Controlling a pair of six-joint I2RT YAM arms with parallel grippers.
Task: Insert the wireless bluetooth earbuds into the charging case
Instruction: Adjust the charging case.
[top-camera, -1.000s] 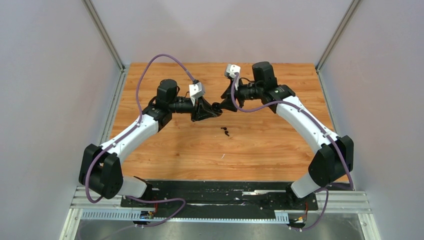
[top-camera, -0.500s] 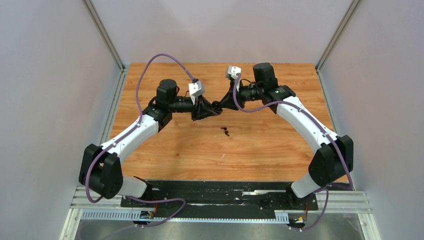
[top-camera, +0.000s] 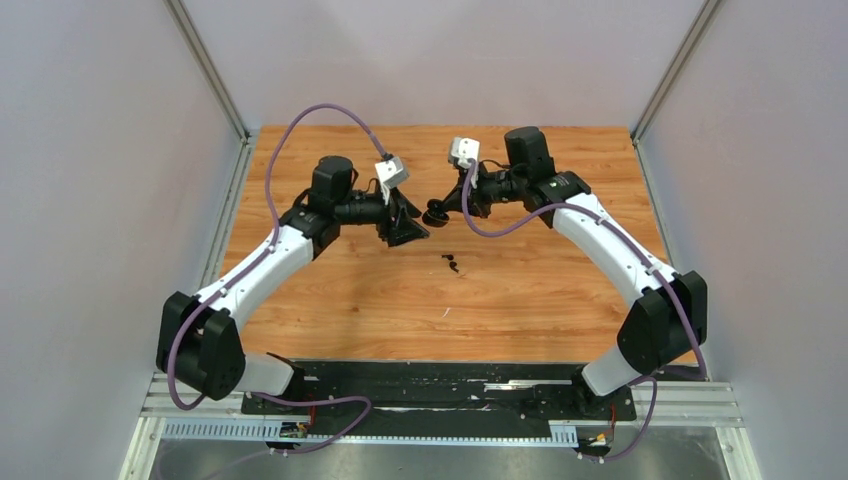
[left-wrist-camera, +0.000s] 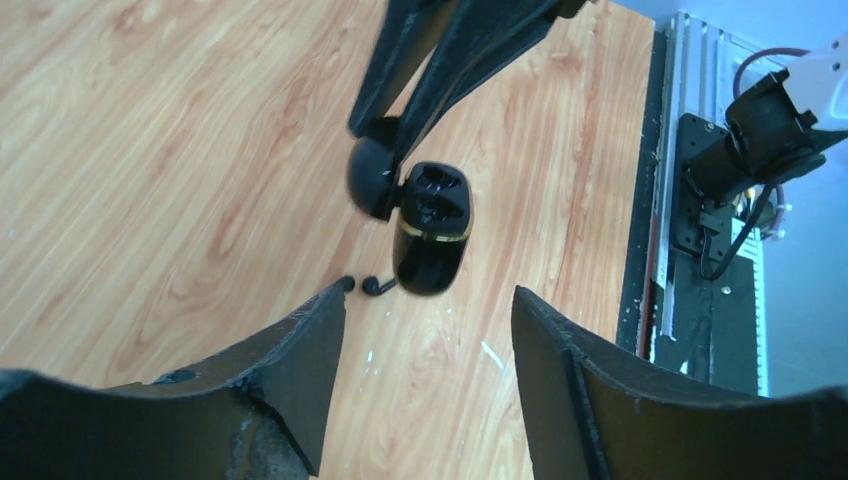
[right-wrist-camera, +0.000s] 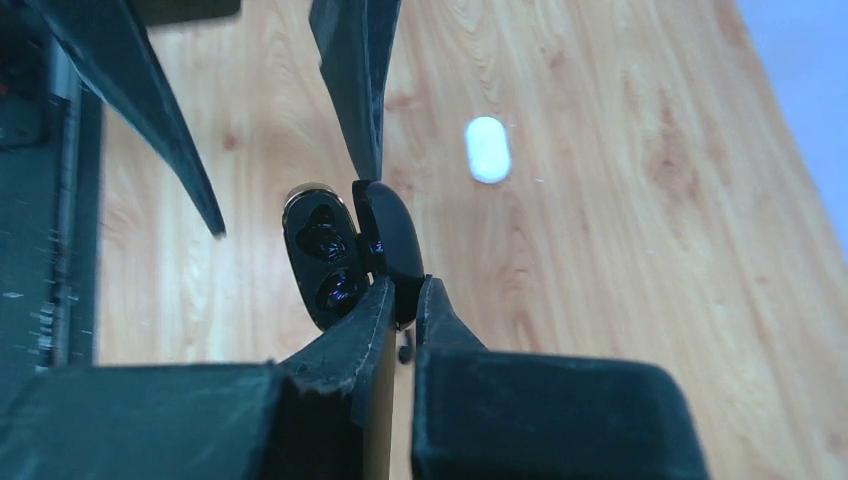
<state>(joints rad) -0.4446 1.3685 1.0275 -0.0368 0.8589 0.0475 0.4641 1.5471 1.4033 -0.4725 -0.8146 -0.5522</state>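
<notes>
With my left claw (left-wrist-camera: 428, 300) spread and clear, the open charging case (left-wrist-camera: 432, 230) hangs by its lid from my right claw (right-wrist-camera: 405, 287), pinched tight, so I should set it level on the surface (top-camera: 520, 290) beside the black earbuds (left-wrist-camera: 375, 286) lying below.

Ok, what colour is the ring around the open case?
Gold: the ring circles the black case below its opening. Left wrist view shows it best.
</notes>
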